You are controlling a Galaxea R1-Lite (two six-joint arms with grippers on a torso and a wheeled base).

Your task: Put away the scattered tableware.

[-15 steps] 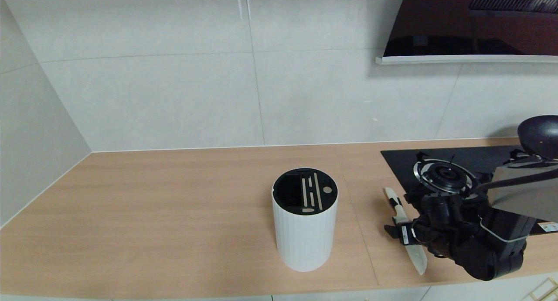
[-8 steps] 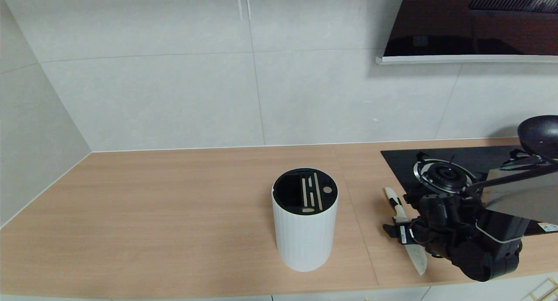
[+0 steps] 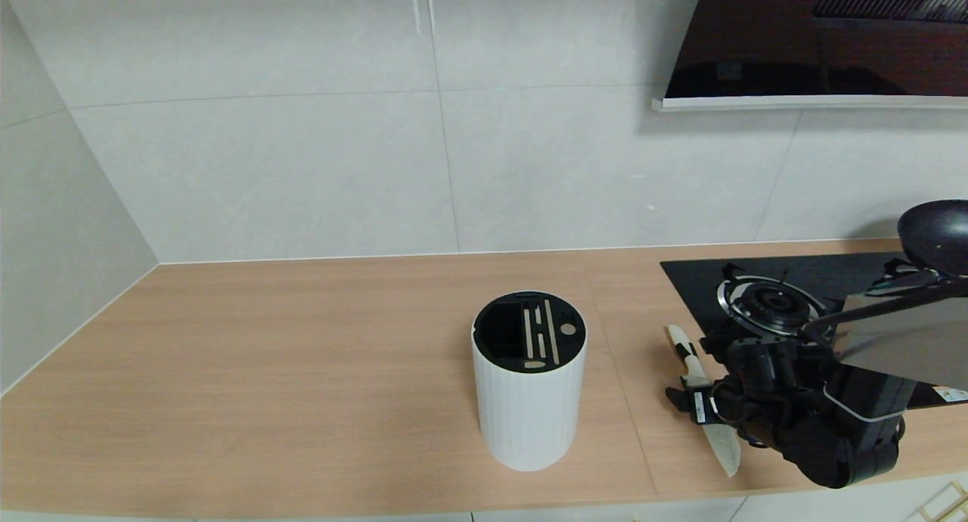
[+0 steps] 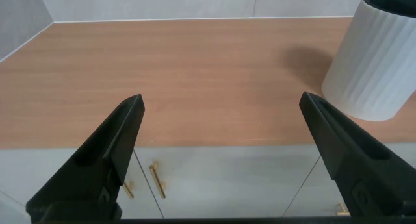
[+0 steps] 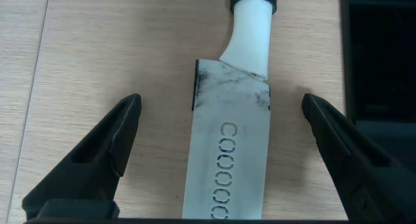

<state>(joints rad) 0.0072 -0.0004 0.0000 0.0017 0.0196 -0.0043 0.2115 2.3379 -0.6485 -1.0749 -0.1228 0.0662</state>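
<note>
While one knife [image 5: 229, 146] lies under the right gripper [image 5: 221, 102], one holder [image 3: 529, 405] stands nearby.

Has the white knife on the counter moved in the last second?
No. The knife lies just as before, alongside the black cooktop's left edge.

The counter [image 3: 265, 371] has lots of room left of the white holder [image 3: 529, 401]. Right of it, the knife [image 3: 692, 367] lies in the strip beside the stove [image 3: 696, 280].

Head cam fwd-down on counter [image 3: 302, 355]. R wrist close over knife [image 5: 231, 146]; L wrist low, shares holder [image 4: 374, 62].
</note>
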